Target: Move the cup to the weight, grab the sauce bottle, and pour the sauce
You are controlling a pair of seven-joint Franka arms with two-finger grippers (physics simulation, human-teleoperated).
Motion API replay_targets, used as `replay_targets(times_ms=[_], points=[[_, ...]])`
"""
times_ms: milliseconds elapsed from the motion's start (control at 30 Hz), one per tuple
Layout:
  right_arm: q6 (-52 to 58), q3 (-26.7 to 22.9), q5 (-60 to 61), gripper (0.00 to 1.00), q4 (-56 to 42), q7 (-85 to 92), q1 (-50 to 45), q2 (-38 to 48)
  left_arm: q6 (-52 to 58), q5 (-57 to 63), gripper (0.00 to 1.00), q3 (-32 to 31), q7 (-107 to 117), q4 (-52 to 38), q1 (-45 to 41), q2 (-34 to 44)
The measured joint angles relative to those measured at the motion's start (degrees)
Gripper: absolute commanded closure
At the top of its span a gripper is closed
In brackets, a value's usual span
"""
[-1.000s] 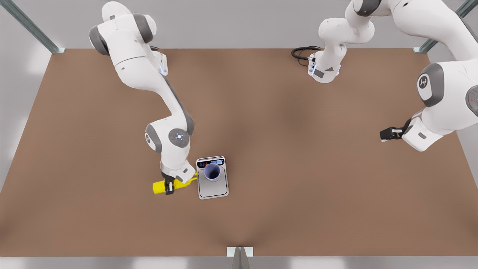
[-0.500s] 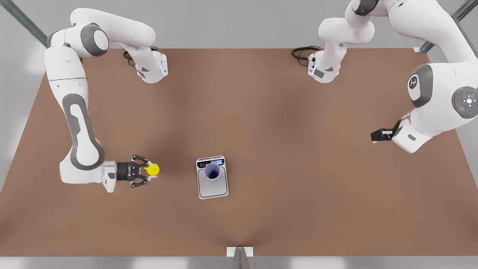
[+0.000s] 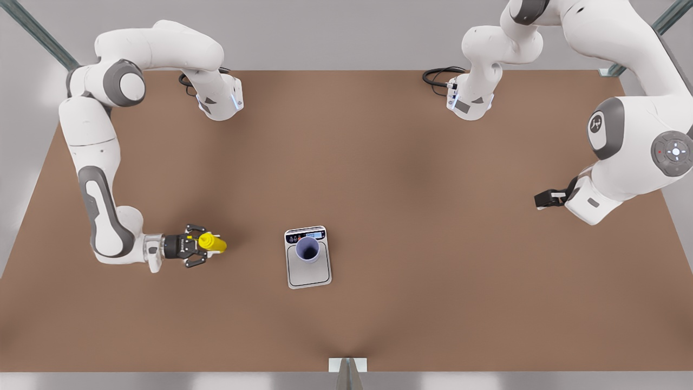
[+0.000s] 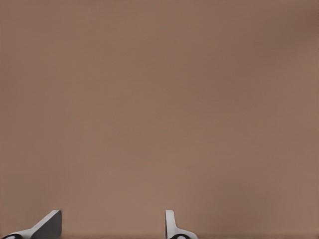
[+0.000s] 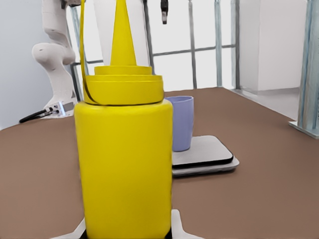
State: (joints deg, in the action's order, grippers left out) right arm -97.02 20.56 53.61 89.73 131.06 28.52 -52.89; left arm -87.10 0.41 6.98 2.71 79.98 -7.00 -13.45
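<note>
Cut-off and unreadable parts
The bottle [image 5: 124, 164] base and right gripper [image 5: 125, 230] fingers run off the right wrist view's lower edge; the left gripper [image 4: 110, 221] is cut off to its fingertips; the scale [image 3: 308, 273] display is too small to read

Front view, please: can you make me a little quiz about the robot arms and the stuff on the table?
1. True or false: the cup stands on the weight.
2. What does the right end effector hold? A cup, B sauce bottle, C weight.
3. Fill in: the left end effector waits open over the bare brown ___.

Key: 1 true. 2 B. 3 table.
</note>
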Motion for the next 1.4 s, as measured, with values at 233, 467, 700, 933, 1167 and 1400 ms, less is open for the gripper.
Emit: replay_targets(times_ms=[233,467,700,933,1167,1400], points=[[-1.0,-1.0,0.2,0.39,0.0,-0.6,-0.4,-0.1,0.0,0.0,0.00,0.0,0.0,0.0,-0.1,0.0],[-3.5,-1.3,-0.3,0.39,-0.2,4.0,-1.1,-0.5,0.0,0.1,0.00,0.0,-0.4,0.1,0.0,-0.1],[-3.5,-1.2,0.3,0.00,-0.3,4.1,-1.1,-2.2,0.4,0.1,0.00,0.2,-0.2,0.7,-0.1,0.3],[-3.5,-1.2,0.3,0.00,-0.3,3.6,-1.1,-2.1,0.3,0.1,0.00,0.3,-0.2,0.5,0.0,0.5],[-3.7,-1.2,0.2,0.00,-0.3,3.5,-1.1,-2.1,-0.3,0.2,0.00,0.0,0.2,0.0,-0.1,0.3],[-3.6,-1.3,-0.1,0.00,0.1,3.4,-0.8,-1.9,-0.4,0.1,0.00,0.1,0.2,-0.7,0.0,-0.3]])
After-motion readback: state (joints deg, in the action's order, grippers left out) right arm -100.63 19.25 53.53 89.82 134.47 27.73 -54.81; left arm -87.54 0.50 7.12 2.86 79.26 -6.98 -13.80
